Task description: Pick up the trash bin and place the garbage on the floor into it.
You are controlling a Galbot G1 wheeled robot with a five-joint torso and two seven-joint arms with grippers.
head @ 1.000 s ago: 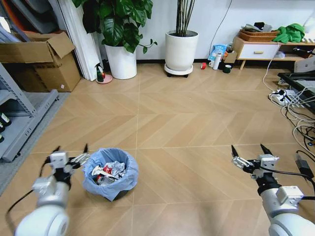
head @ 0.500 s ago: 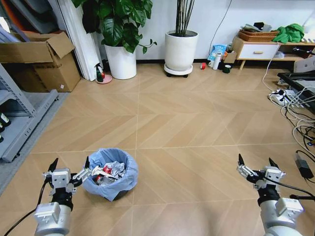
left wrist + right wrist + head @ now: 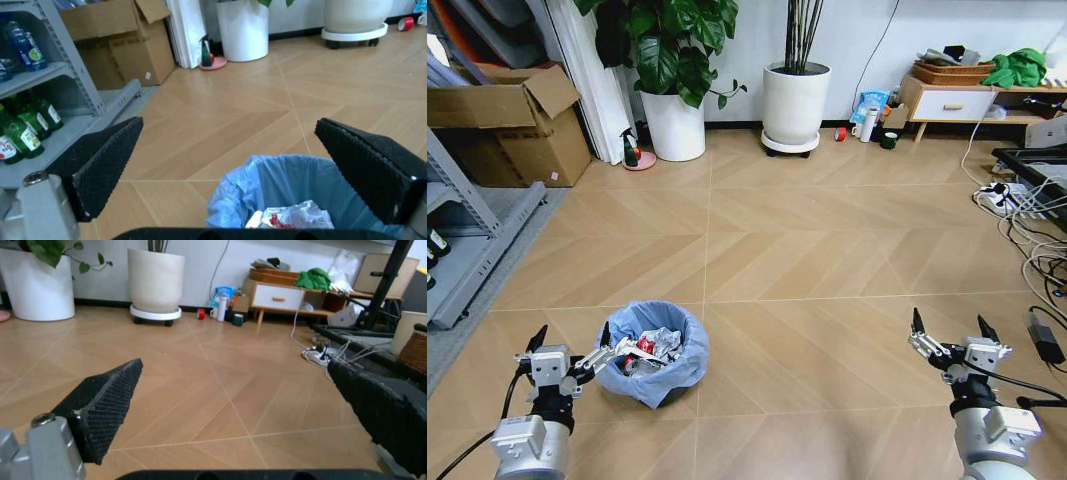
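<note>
Left gripper at 8 o'clock, fingers spread wide, holding nothing, its inner tip just beside the trash bin. Bin sits on the floor, garbage inside. Right gripper at 4 o'clock, spread wide, empty. No legible labels.

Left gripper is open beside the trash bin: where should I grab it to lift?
Probably the near-left rim of the trash bin. It stands upright with its mouth open, and the left gripper sits just left of it, so come in from that side, one finger inside, one outside, pinching wall and bag fold.
</note>
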